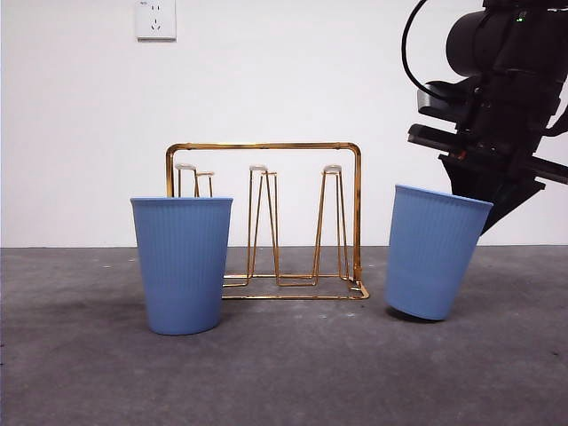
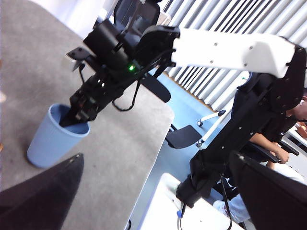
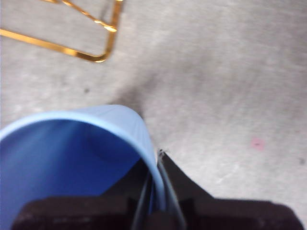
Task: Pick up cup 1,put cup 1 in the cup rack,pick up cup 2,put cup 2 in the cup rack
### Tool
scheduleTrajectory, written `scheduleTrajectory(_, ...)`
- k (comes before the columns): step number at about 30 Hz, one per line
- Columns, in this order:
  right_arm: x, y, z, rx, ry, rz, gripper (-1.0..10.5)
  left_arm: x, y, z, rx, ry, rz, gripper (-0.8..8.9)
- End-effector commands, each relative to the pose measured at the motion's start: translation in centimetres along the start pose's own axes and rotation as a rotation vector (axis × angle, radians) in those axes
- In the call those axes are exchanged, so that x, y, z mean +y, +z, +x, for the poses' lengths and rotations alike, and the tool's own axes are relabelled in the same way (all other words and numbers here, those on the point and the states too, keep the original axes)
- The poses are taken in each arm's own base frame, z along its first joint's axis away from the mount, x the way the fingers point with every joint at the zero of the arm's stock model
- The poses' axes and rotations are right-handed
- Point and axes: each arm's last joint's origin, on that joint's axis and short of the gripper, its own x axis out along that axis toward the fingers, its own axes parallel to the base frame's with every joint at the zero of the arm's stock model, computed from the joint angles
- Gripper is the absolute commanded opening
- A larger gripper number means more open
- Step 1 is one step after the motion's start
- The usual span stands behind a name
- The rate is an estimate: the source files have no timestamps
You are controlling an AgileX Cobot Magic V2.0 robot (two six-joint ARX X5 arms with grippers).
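The gold wire cup rack stands at the middle back of the grey table; its base corner shows in the right wrist view. One blue ribbed cup stands upright in front of the rack's left end. A second blue cup is right of the rack, tilted, with its base at or just above the table. My right gripper is shut on this cup's rim, one jaw inside and one outside. The left wrist view shows the same cup and the right gripper. My left gripper is open, empty and away from the cups.
A wall socket is on the white wall behind. The grey table ends at a rounded edge beyond the held cup, with office chairs past it.
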Motion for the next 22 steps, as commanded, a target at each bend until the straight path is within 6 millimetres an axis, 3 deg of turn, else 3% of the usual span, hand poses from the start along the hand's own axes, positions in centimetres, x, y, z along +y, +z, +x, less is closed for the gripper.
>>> scheduleTrajectory(1,0.2,0.1,-0.8,-0.029,0.012,-0.002,-0.1,-0.4,0.5,0.1,-0.034,-0.026,-0.004,7.22)
scheduleTrajectory(4,0.7,0.0,-3.3,-0.106,0.026,-0.017,-0.1,-0.9,1.3,0.2,-0.087,-0.063,0.007,7.22)
scheduleTrajectory(7,1.6,-0.4,-7.2,-0.224,0.089,-0.036,-0.1,-1.6,2.4,0.1,-0.159,-0.113,0.020,7.22)
scheduleTrajectory(18,5.8,-5.5,-26.6,-0.880,0.346,-0.199,-0.1,-4.7,6.0,-0.1,-0.456,-0.384,0.112,7.22)
scheduleTrajectory(22,6.9,-7.4,-31.7,-1.101,0.442,-0.272,-0.1,-4.9,6.3,0.9,-0.515,-0.430,0.127,7.22)
